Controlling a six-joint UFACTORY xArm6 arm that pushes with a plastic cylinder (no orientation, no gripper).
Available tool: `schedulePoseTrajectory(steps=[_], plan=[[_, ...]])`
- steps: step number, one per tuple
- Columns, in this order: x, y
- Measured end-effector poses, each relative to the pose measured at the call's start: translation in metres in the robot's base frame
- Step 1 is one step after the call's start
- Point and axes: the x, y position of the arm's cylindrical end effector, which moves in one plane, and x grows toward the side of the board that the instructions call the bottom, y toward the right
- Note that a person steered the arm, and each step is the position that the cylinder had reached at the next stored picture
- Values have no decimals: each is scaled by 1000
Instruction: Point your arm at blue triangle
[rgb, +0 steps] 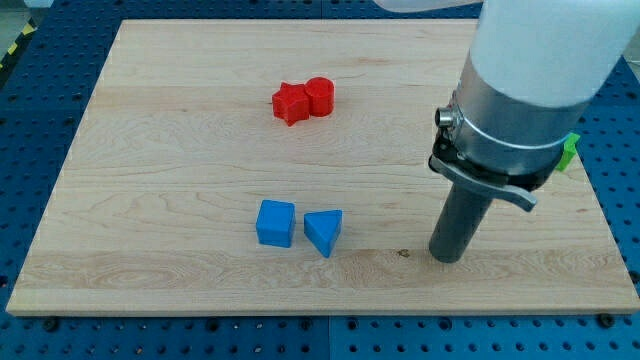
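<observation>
Wooden board (180, 130) fills most of the frame, on a blue pegged table (40, 120). Arm (530, 70) comes in from the upper right, white housing over a grey metal collar, dark rod below. My tip (448, 259) sits on the board at lower right, touching no block. It's a bare rod, nothing to clench or release, holding nothing. Blue triangle (323, 232) is at lower centre, well to the left of my tip and at roughly the same height in the frame. Blue cube (275, 223) just left of the triangle, a thin gap between them, can't tell if edges touch. Red star (291, 103) and red cylinder (319, 96) sit together at upper centre, touching, star on the left. A green block (569, 152) peeks out at the right edge behind the arm collar, mostly hidden, shape unclear. Small dark speck on the board just left of my tip.
</observation>
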Motion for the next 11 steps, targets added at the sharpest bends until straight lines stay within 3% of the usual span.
schedulePoseTrajectory(steps=[2,4,6,8,11], plan=[[17,0],[43,-53],[41,-112],[12,-112],[10,-119]])
